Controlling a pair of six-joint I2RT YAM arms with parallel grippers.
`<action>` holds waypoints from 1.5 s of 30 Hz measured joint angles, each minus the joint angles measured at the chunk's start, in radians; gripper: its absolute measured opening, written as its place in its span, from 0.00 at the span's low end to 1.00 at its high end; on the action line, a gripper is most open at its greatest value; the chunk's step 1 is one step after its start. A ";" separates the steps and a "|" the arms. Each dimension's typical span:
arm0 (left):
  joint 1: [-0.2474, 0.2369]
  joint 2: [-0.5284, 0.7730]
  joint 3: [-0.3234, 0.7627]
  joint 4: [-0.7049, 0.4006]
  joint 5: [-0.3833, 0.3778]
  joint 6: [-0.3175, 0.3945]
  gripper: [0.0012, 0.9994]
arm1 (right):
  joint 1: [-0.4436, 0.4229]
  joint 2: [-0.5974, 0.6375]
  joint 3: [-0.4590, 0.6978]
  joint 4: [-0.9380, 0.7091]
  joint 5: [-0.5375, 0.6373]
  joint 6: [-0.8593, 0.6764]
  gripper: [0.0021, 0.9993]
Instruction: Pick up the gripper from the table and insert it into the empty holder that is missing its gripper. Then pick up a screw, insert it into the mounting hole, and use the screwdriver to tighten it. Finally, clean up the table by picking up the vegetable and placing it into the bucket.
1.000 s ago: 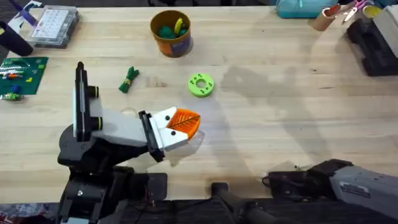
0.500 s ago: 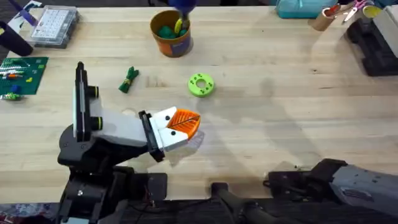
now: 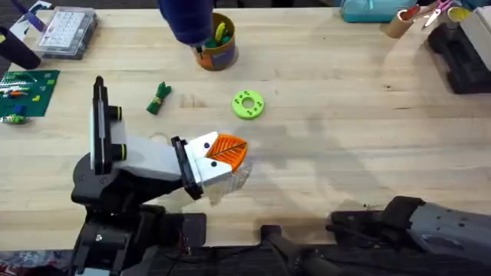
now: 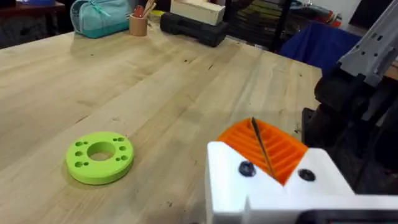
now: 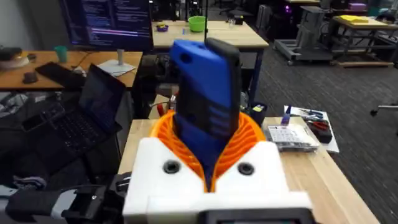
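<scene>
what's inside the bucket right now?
In the bucket, a yellow item shows against the inner wall. The blue screwdriver, held in the right gripper, hangs over its left half.

The left claw (image 4: pixel 261 152) shows orange ribbed pads pressed together on a white base. A green ring-shaped disc (image 4: pixel 99 156) lies flat on the wooden worktop (image 4: pixel 155 81) nearby.

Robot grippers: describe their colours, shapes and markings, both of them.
The left gripper has a boxy white plastic body with two dark screw heads and fan-shaped orange ribbed pads. The right gripper matches it: white body, two dark screws, orange ribbing. The right arm is black with a pale grey segment.
</scene>
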 joint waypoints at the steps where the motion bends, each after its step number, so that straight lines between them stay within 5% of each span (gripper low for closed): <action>1: 0.000 0.000 0.000 0.000 0.000 0.000 0.01 | 0.003 0.000 0.000 0.000 0.001 -0.003 0.02; 21: 0.000 0.000 0.000 0.000 0.000 0.000 0.01 | 0.041 0.000 -0.060 0.044 -0.040 -0.009 0.02; 45: 0.000 0.000 0.000 0.000 0.000 0.000 0.01 | 0.076 -0.070 -0.451 0.435 -0.068 0.044 0.02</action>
